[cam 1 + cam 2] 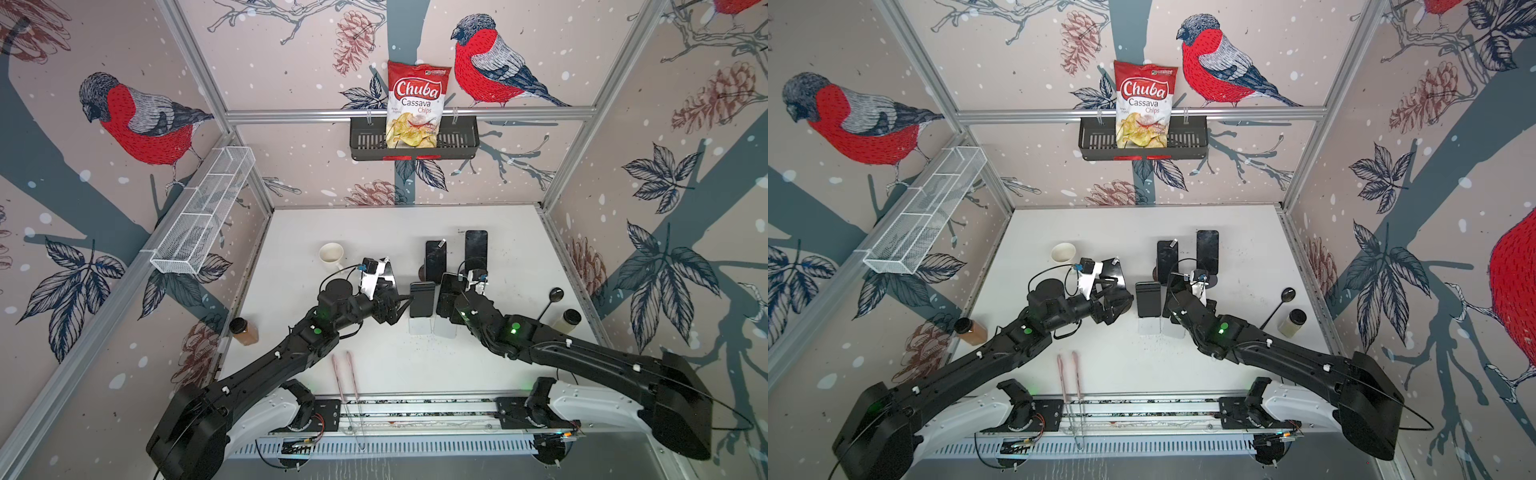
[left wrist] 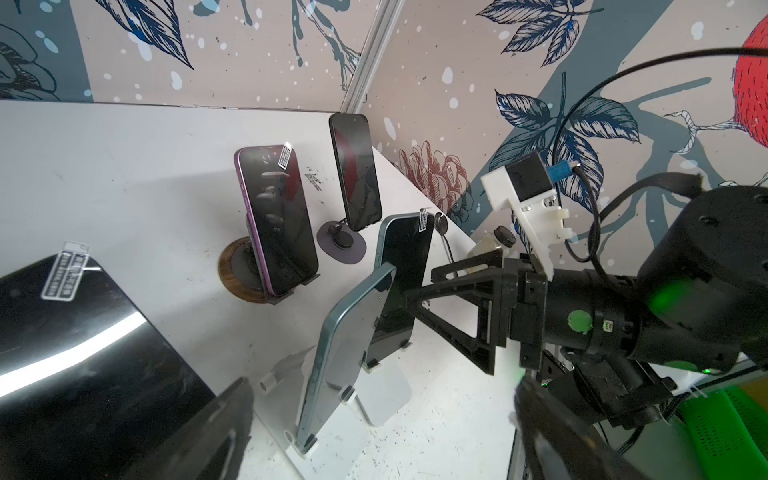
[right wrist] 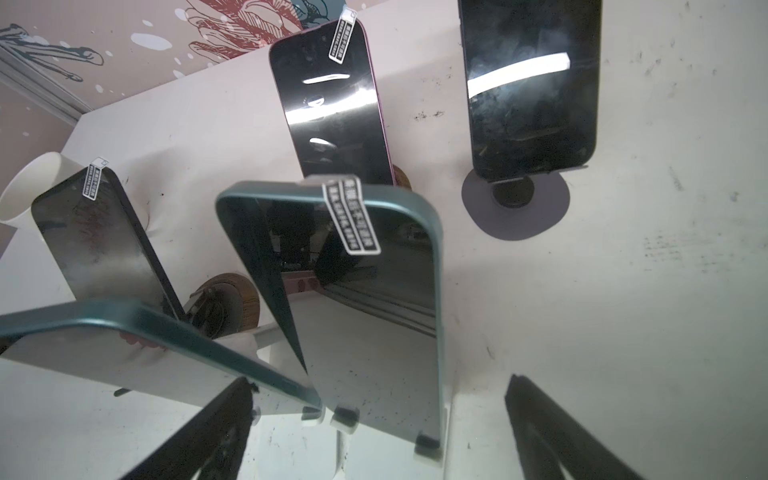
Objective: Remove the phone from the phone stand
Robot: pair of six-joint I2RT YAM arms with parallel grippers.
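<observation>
- Five phones show, none lifted. Outside the left end effector (image 2: 380,386), just beside one finger, stands a dark phone (image 2: 83,353); its support is hidden.
- Left end effector: released, fingers spread, aimed edge-on at a teal phone (image 2: 345,353) that is seated and untouched.
- Right end effector (image 3: 380,380): released, fingers spread either side of the next teal phone (image 3: 374,291), probably the target, which still rests in its stand (image 2: 390,399).
- Beyond it, a purple phone (image 2: 276,216) and a black phone (image 2: 355,170) sit docked.
- Left to do, I judge: grasp, lift clear, set on the desk (image 2: 124,166).
</observation>
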